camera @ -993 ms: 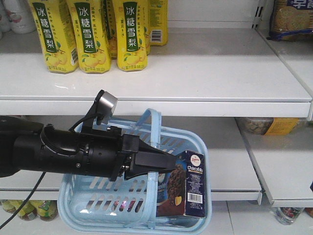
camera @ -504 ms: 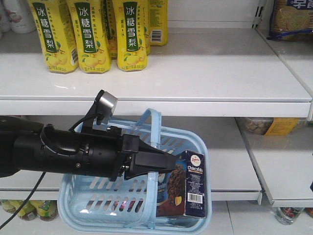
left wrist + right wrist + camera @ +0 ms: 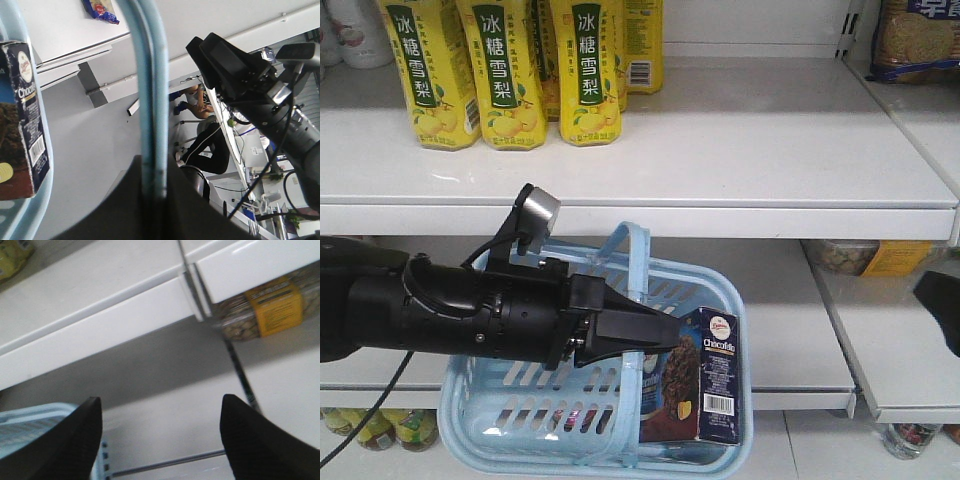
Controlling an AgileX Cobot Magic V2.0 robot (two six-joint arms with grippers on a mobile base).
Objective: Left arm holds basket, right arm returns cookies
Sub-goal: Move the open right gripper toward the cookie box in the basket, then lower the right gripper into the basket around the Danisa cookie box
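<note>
The cookies (image 3: 708,385) stand upright inside the basket (image 3: 520,400), tucked against its right end wall, with the barcode side facing out and the chocolate picture turned toward the middle.

Working across from the left on my front feed: the left arm (image 3: 450,310) reaches in level from the left edge, its silver-capped knob sticking up. The left gripper (image 3: 645,338) is closed down on the basket's hoop handle (image 3: 632,250), and the basket hangs from it in front of the lower shelf. On the left wrist feed I see the pale blue handle (image 3: 150,90) running straight into the dark gripper body, pinched there, with the cookies off to the left of that picture.

Above, on the left part of the top shelf (image 3: 740,140), sit the yellow drink bottles (image 3: 505,70); the basket hangs below that shelf.

Further right, the right arm (image 3: 235,65) shows on the left wrist feed, apart from the basket. On the front feed only a dark shape sits at the right edge, too cropped for me to identify. The right gripper (image 3: 160,440) is spread wide with nothing between its fingers (image 3: 65,445). It faces the shelving, with a corner of the basket at lower left and a yellow-labelled pack (image 3: 267,310) on the shelf up to the right.
</note>
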